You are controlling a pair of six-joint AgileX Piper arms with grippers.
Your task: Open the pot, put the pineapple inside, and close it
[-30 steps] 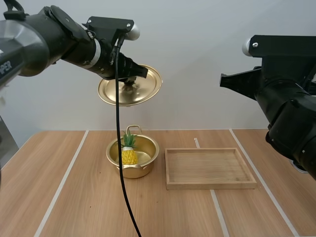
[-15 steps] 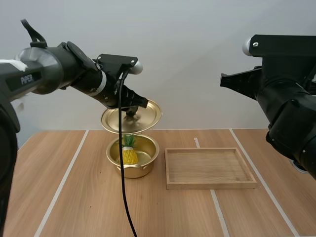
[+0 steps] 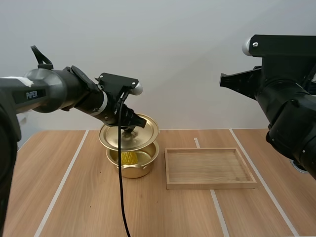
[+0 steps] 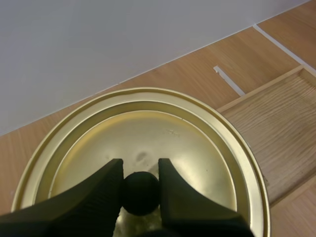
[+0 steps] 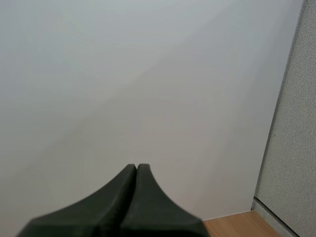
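A gold pot (image 3: 132, 166) stands on the table with a small yellow pineapple (image 3: 129, 157) inside it. Just above the pot's rim hangs the gold lid (image 3: 129, 132), tilted a little. My left gripper (image 3: 129, 129) is shut on the lid's black knob (image 4: 140, 192); in the left wrist view the two fingers pinch that knob over the round lid (image 4: 197, 143). In the right wrist view my right gripper (image 5: 136, 168) is shut on nothing, its fingers pressed together as one wedge facing a bare wall. The right arm (image 3: 284, 98) is raised at the table's right side.
A shallow wooden tray (image 3: 210, 168) lies just right of the pot, and its corner (image 4: 281, 133) shows beside the lid. White tape lines (image 3: 61, 185) run across the wooden table.
My left gripper has lowered the lid from high above the table to just over the pot's rim, now covering most of the pineapple. The right arm has not moved.
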